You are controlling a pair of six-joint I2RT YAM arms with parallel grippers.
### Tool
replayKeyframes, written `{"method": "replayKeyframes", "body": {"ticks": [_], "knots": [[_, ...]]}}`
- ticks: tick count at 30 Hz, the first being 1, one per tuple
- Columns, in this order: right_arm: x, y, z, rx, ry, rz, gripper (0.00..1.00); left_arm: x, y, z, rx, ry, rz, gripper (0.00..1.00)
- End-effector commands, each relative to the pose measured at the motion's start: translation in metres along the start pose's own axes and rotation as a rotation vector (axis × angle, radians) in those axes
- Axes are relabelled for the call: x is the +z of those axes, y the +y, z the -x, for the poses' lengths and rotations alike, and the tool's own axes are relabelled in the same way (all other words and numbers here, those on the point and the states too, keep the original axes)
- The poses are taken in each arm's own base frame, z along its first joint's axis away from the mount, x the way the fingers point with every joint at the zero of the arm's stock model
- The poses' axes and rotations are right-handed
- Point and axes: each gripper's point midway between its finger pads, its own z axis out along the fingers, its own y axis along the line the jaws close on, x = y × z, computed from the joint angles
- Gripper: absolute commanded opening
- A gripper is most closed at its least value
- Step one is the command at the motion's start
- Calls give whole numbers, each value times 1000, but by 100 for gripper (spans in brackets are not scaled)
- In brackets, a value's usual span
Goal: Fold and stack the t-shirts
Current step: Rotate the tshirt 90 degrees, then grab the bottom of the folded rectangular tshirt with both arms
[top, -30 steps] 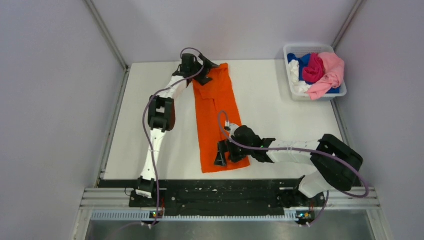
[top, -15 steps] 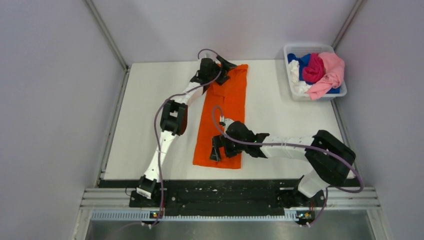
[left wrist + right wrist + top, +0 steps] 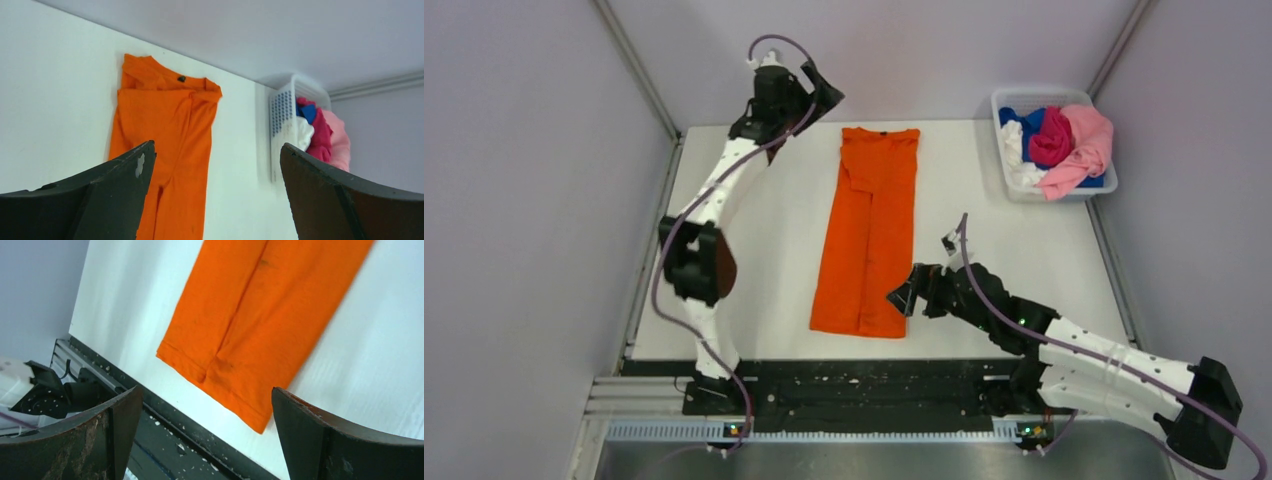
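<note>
The orange t-shirt (image 3: 869, 232) lies flat on the white table (image 3: 754, 250), folded lengthwise into a long narrow strip; its collar end sits near the far edge and its hem near the front edge, the strip slanting a little so the hem lies further left than the collar. Both sides are turned in and meet along a seam down the middle; the folded sleeves show as a wider band just below the collar. A small dark tag (image 3: 181, 78) sits inside the neckline; it is too small to read.

The left claw (image 3: 822, 85) is raised over the far left corner of the table, left of the collar and clear of the cloth; the left wrist camera shows its two dark fingers (image 3: 125, 180) spread wide with nothing between them, looking down the shirt towards the bin.

The right claw (image 3: 900, 298) is just beside the right edge of the shirt near the hem; whether it touches the cloth cannot be told from above. The right wrist camera shows its fingers (image 3: 115, 425) set wide apart and empty, the hem corner lying on the table below the gap; the black rail (image 3: 165, 430) runs along the front edge of the table just past the hem.

A white plastic bin (image 3: 1036, 92) stands at the far right corner, well apart from the orange shirt; a pink shirt (image 3: 1086, 140) spills over its right rim, with a magenta shirt (image 3: 1052, 135), a blue shirt (image 3: 1024, 122) and a white shirt (image 3: 1014, 150) bunched beside it.
</note>
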Motion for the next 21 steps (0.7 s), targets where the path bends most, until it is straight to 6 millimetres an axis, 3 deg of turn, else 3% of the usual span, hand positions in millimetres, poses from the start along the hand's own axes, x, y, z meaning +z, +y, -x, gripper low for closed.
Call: {"method": "replayKeyframes", "body": {"ticks": [1,3,5,6,7,10,15,21], "knots": [[-8,-14,-4,71,-5,-58,99,-128,-22,3,175,-54,23,99],[-5,-14,-13,85,36,-59,98,-163,9,-24,174,-57,74,99],[-1,-16,-25,101,93,-72,93,-190,42,-63,152,-13,101,99],[2,-20,-31,115,120,-96,90,-201,69,-92,134,36,135,99],[5,-22,-37,124,146,-110,89,-212,80,-110,123,57,135,99],[17,-23,-55,128,224,-116,82,-235,95,-155,115,136,61,99],[30,-33,-77,141,296,-159,69,-270,124,-218,101,358,96,99],[34,-42,-91,157,326,-178,59,-296,161,-292,27,562,107,92]]}}
